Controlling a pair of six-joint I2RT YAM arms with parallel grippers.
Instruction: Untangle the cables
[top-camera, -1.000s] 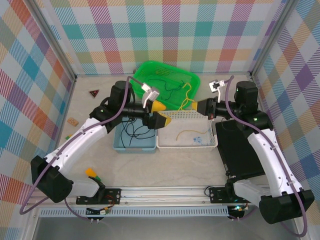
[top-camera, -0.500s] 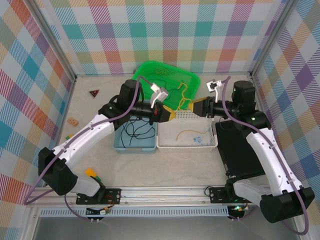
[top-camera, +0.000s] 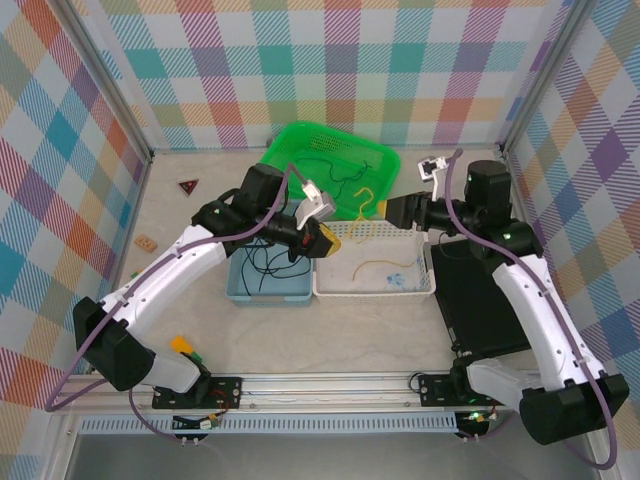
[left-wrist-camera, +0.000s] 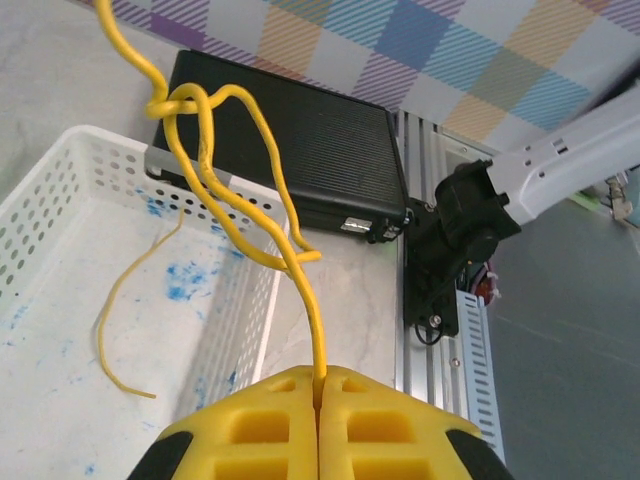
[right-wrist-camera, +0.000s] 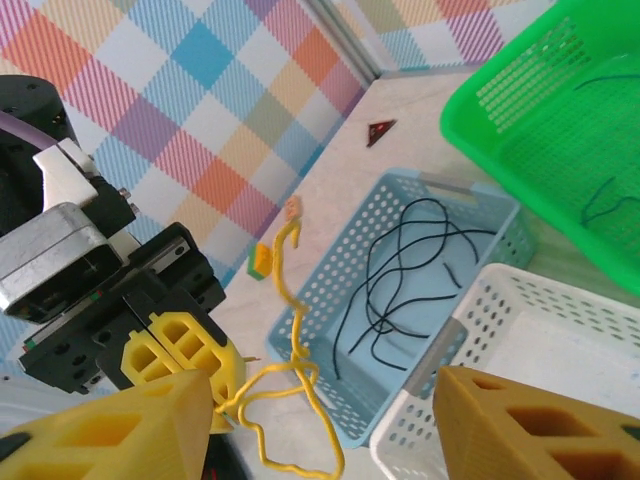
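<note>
The left tool (left-wrist-camera: 318, 385) is clenched on the knotted yellow cable (left-wrist-camera: 317, 340), which rises from between its pads into a loose knot in the air, over the white basket (left-wrist-camera: 60, 190) in the middle of the surface. The right tool (right-wrist-camera: 320, 390) is released, its fingers (right-wrist-camera: 110, 430) wide apart on either side of the knot's hanging loops; I cannot tell if they touch it. A second yellow cable (left-wrist-camera: 100, 330) lies curved on the white basket's floor. The black cable (right-wrist-camera: 400, 262) lies coiled in the blue basket (right-wrist-camera: 300, 330), just left of the white one. The green cable (right-wrist-camera: 600, 195) lies in the green basket (right-wrist-camera: 500, 90), at the middle of the far edge.
</note>
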